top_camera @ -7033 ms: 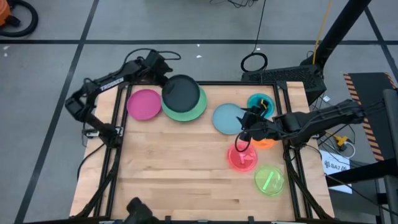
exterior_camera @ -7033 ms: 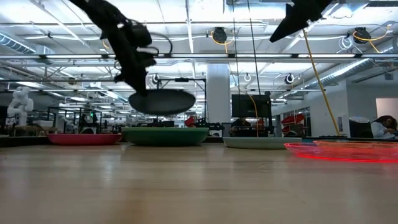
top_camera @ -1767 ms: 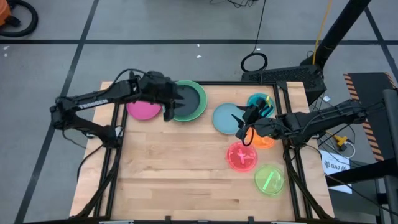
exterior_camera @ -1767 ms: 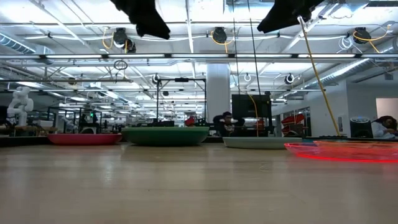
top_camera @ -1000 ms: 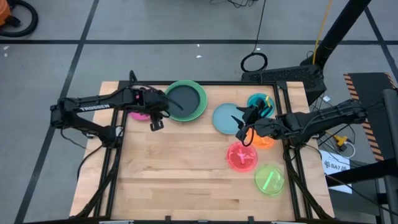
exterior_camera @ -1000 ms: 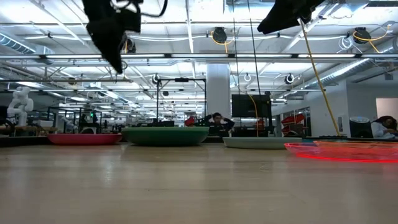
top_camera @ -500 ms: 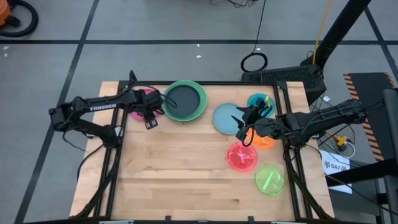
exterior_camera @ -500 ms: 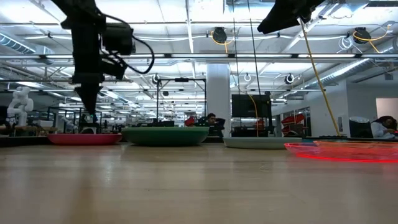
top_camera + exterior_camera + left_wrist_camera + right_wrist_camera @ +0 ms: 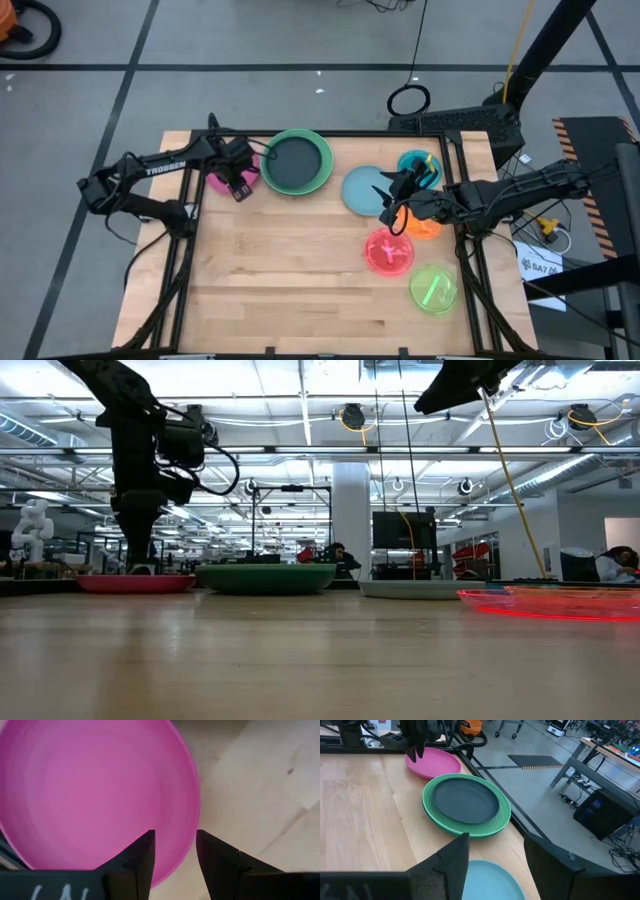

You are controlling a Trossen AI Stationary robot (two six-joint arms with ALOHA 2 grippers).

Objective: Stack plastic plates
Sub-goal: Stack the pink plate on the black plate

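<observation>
A magenta plate (image 9: 218, 182) lies flat at the table's far left. My left gripper (image 9: 175, 852) points down over its near right rim (image 9: 192, 827), open, one finger inside the rim line and one outside; in the low view its tips (image 9: 140, 568) hang just above the plate (image 9: 135, 583). They do not touch it. A black plate (image 9: 293, 160) rests inside a green plate (image 9: 322, 176) to the right. My right gripper (image 9: 388, 200) hovers open above the pale blue plate (image 9: 360, 190), holding nothing.
Near the table's right edge lie small translucent plates: teal (image 9: 418, 163), orange (image 9: 428, 228), pink (image 9: 388, 252) and lime (image 9: 433, 290). Bare wood (image 9: 290, 280) fills the table's middle and near left. Black frame rails (image 9: 190, 200) run along the table's sides.
My left gripper has gone from beside the green plate toward the table's left edge and come down over the magenta plate's rim, its fingers now pointing straight down. Its finger gap has widened. The black plate, held in the air before, now rests in the green plate; the other plates have stayed where they were.
</observation>
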